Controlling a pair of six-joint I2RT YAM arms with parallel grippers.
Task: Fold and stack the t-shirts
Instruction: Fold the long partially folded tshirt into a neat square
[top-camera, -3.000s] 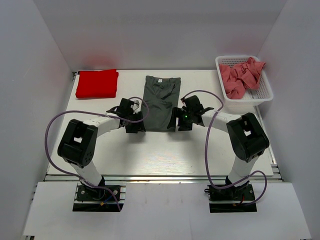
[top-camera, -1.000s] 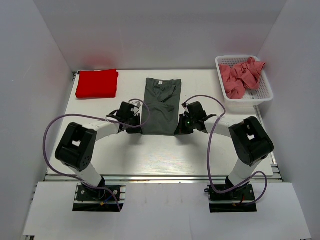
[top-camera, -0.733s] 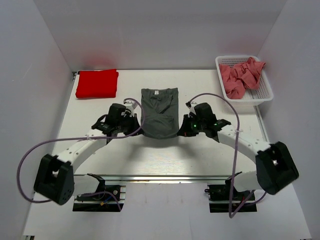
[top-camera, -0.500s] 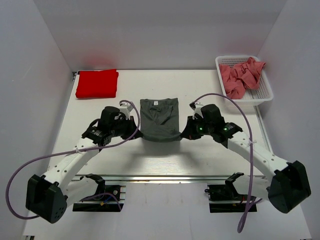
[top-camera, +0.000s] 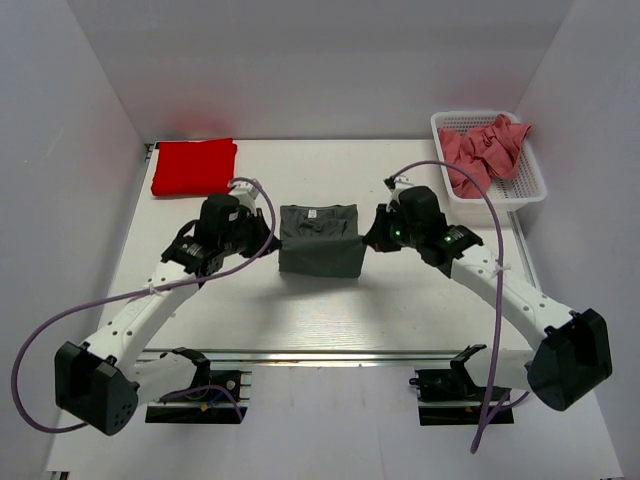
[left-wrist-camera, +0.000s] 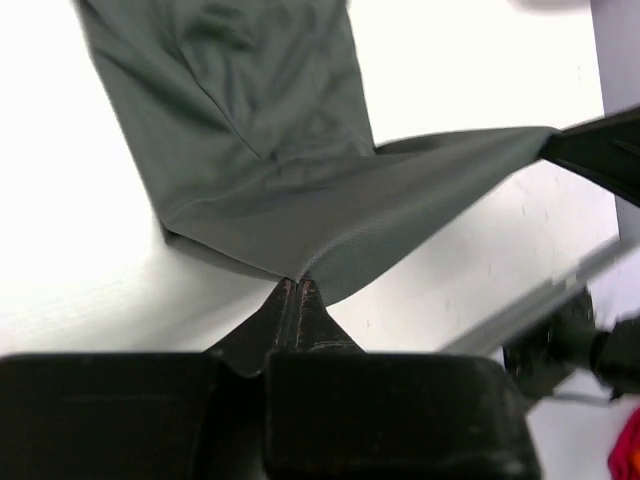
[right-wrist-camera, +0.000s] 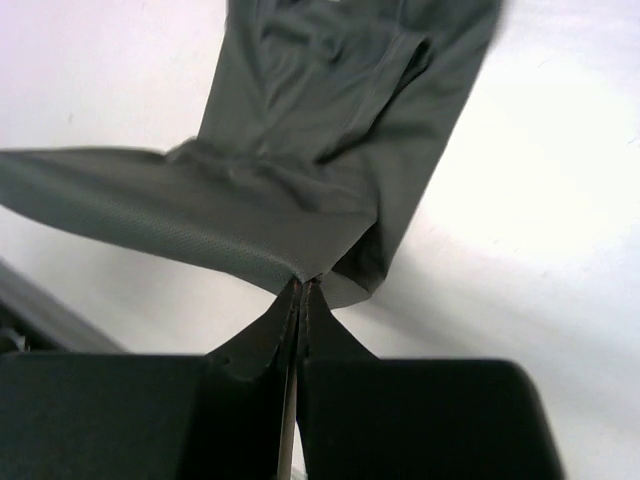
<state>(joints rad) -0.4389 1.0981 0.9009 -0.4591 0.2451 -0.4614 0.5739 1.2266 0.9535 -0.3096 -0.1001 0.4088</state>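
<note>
Left tool (top-camera: 271, 241) and right tool (top-camera: 367, 240) each clamp a hem corner of the dark grey t-shirt (top-camera: 318, 226); its collar lies toward frame top.

My count
One grey t-shirt (top-camera: 318, 255), one red t-shirt (top-camera: 194, 167), one basket (top-camera: 495, 207); pink t-shirts (top-camera: 480, 150) too bunched to count.
</note>
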